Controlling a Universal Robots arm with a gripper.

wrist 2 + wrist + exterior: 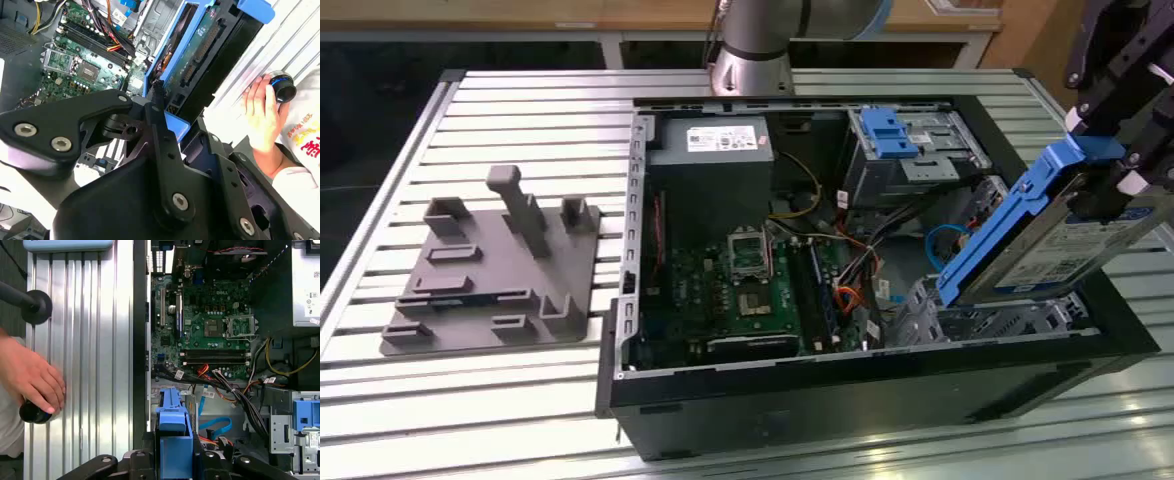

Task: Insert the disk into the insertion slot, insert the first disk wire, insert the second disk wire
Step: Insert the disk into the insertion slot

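Above the insertion slot (994, 322), the hand (1110, 165) grips a tilted, blue-framed silver disk (1065, 255).

A white label (1078, 252) with dark print is carried on the disk (1011, 228) held in the gripper (1110, 185), just below the fingers. Its lines are too small to be read. A white sticker (724, 138) with small marks is seen on the grey power supply (714, 168), well apart from the gripper, and nothing on it can be made out. Red characters (306, 144) are printed on a person's white garment (295, 186) just beside the gripper. They are cut off and cannot be read.
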